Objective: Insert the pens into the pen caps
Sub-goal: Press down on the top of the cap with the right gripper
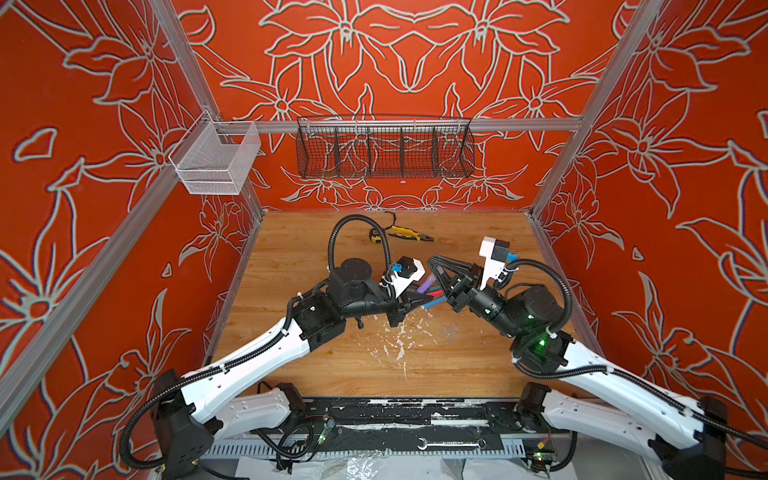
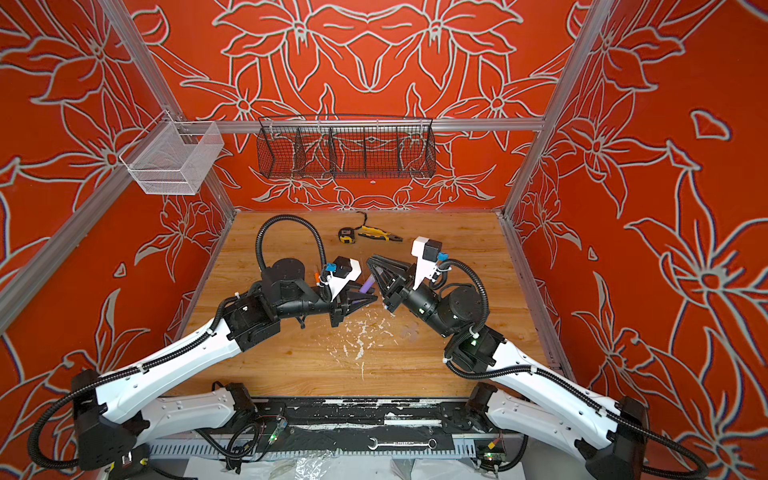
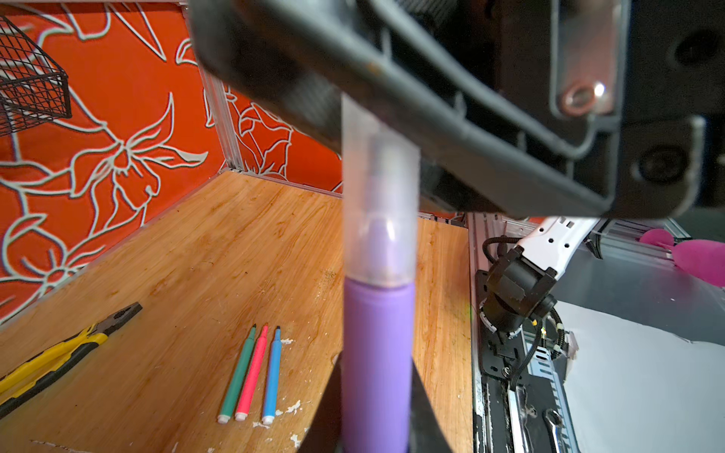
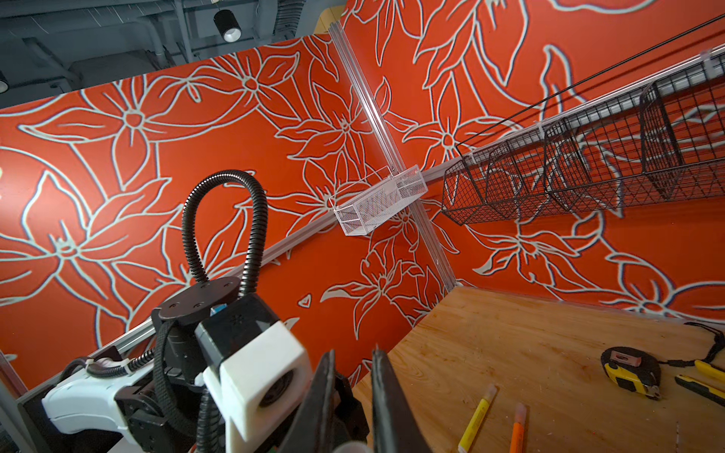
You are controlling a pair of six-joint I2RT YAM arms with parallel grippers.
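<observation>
Above the table centre, my left claw grips the purple pen, its long axis aimed straight at my right claw, pinched tight on the clear cap sheathing the tip; one axial push likely remains.

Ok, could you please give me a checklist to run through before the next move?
1. Left gripper shut on the slim purple marker pen: ok.
2. Right gripper shut on the clear plastic cap: ok.
3. Cap over the purple pen's tip: ok.
4. Cap pushed fully home: cannot tell.
5. Green pen, pink-red pen and blue pen on the wooden table capped: not ok.
6. Yellow pen and orange pen capped: ok.
</observation>
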